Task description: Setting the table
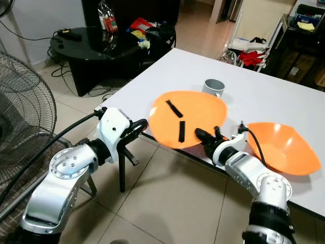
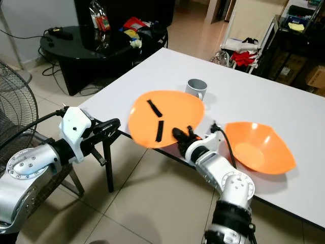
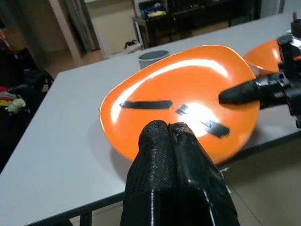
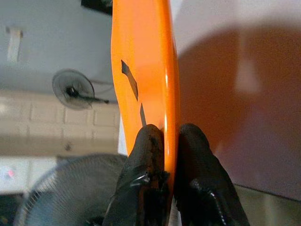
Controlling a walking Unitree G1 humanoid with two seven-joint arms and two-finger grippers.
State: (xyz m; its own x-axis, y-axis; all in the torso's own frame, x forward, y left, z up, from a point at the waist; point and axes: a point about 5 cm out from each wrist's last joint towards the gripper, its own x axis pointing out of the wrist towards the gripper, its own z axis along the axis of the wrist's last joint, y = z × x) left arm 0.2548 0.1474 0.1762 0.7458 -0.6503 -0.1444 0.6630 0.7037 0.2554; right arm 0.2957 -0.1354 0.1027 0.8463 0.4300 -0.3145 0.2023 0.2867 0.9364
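Observation:
An orange plate (image 1: 190, 117) with black tape strips is held tilted above the near edge of the white table (image 1: 264, 96), partly overhanging it. My right gripper (image 1: 202, 136) is shut on the plate's near rim; the fingertips (image 4: 150, 141) pinch the rim from both sides. A second orange plate or bowl (image 1: 284, 146) rests on the table to the right, behind my right forearm. A grey mug (image 1: 214, 87) stands just beyond the held plate. My left gripper (image 1: 142, 124) hovers off the table's left edge, fingers (image 3: 174, 155) shut and holding nothing, pointing at the plate.
A black round side table (image 1: 109, 46) with a bottle and clutter stands at the back left. A standing fan (image 1: 20, 117) is at the far left. Tiled floor lies below the table edge. Shelves and boxes (image 1: 304, 30) stand at the back right.

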